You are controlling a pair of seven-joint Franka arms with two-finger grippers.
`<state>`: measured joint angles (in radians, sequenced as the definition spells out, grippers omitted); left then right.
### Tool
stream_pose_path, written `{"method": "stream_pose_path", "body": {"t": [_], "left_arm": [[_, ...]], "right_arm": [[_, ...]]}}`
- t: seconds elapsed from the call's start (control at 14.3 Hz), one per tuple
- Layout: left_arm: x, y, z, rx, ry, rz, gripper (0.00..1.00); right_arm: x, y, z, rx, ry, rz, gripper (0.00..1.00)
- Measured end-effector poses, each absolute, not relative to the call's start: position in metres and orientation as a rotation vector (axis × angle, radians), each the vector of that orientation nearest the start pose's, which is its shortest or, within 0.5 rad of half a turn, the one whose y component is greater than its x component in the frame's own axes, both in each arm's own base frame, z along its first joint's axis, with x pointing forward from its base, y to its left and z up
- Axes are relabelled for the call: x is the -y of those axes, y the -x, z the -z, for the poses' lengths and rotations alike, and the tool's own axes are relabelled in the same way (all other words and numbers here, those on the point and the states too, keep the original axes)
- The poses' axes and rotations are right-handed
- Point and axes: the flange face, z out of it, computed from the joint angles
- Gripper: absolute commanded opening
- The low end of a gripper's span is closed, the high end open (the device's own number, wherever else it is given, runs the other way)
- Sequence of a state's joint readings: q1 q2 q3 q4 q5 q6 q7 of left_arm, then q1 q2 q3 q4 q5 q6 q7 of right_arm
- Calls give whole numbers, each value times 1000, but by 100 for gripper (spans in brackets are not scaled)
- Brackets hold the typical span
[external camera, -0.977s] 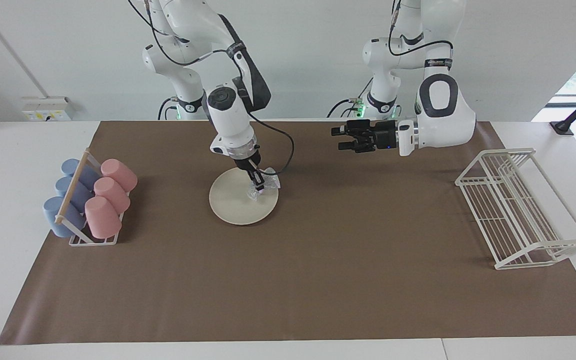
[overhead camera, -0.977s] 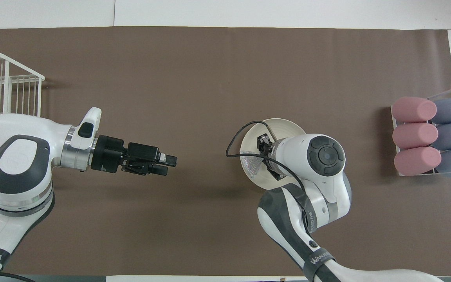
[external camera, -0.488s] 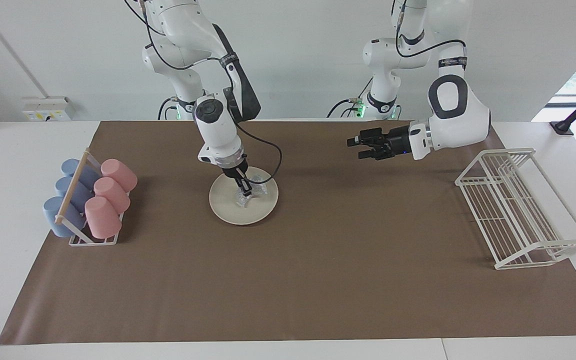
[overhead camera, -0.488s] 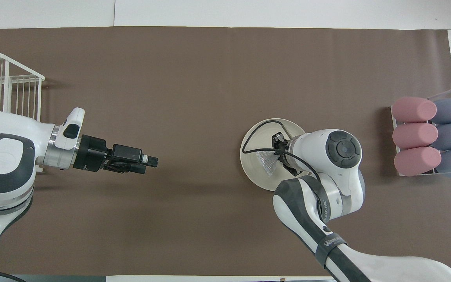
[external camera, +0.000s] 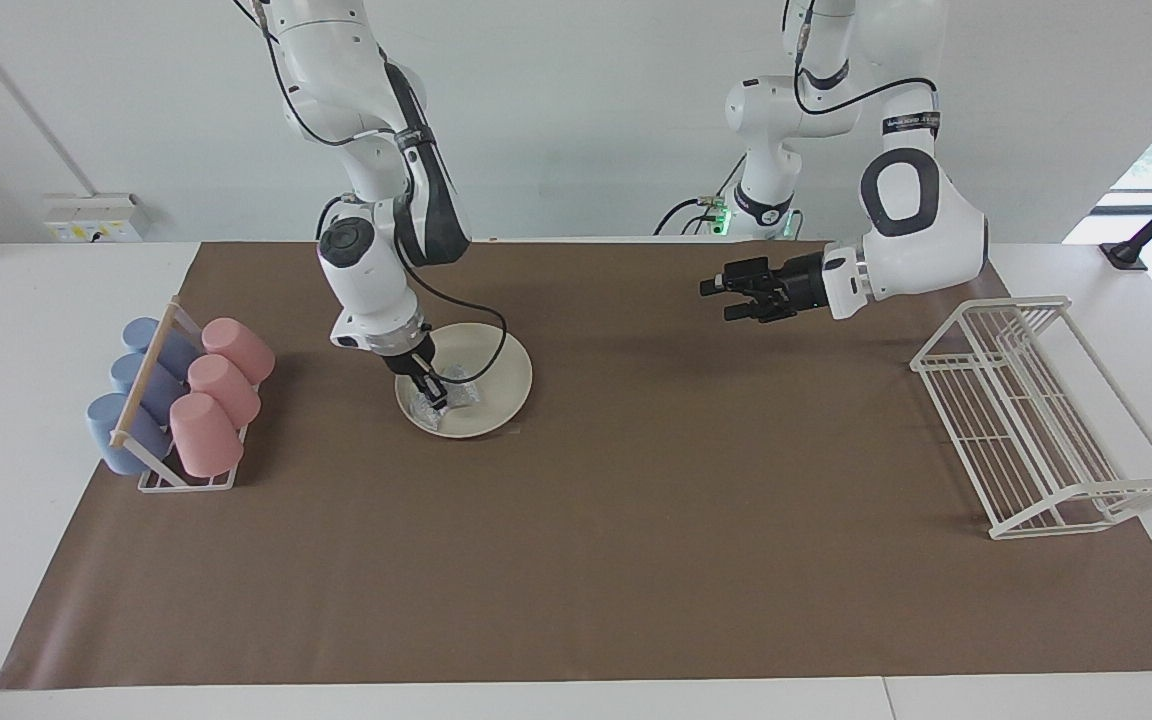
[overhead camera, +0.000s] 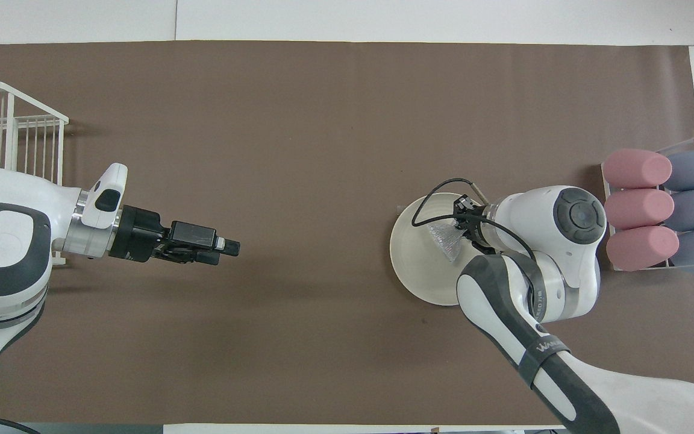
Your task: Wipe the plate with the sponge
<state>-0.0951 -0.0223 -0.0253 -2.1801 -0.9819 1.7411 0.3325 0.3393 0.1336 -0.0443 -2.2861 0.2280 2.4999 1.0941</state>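
Note:
The cream-white plate [external camera: 496, 385] [overhead camera: 419, 265] lies on the brown mat toward the right arm's end of the table. The silvery crumpled sponge [external camera: 457, 394] [overhead camera: 446, 236] rests on the plate, on the side toward the cup rack. My right gripper [external camera: 434, 395] [overhead camera: 462, 222] points down onto the plate and is shut on the sponge. My left gripper [external camera: 718, 298] [overhead camera: 229, 252] hovers open and level over bare mat, well apart from the plate, holding nothing.
A rack of pink and blue cups [external camera: 181, 400] [overhead camera: 660, 211] stands about a plate's width from the plate at the right arm's end. A white wire rack [external camera: 1036, 420] [overhead camera: 3, 132] sits at the left arm's end. A brown mat [external camera: 576, 560] covers the table.
My right gripper has dragged the sponge across the plate toward the cup rack, and the plate has slid that way too. My left arm has drawn back toward the wire rack.

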Motion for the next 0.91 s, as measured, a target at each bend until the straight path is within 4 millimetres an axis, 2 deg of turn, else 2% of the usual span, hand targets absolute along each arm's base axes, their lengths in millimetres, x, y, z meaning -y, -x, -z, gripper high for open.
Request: {"method": "stream_pose_path", "body": {"t": [0.28, 0.42, 0.63, 0.7, 0.91], "left_arm": [[124, -490, -405, 80, -2232, 333, 100], [121, -492, -406, 78, -2238, 328, 100], [119, -495, -406, 68, -2248, 306, 100], [118, -495, -406, 65, -2250, 301, 100], [117, -496, -406, 62, -2252, 297, 100]], "right_arm": [[-214, -494, -301, -1410, 2611, -29, 0], [-233, -488, -298, -1412, 2592, -8, 0], [-225, -492, -298, -1396, 2597, 5, 0], [-214, -497, -298, -1373, 2609, 14, 0], [-165, -515, -298, -1315, 2642, 48, 0]]}}
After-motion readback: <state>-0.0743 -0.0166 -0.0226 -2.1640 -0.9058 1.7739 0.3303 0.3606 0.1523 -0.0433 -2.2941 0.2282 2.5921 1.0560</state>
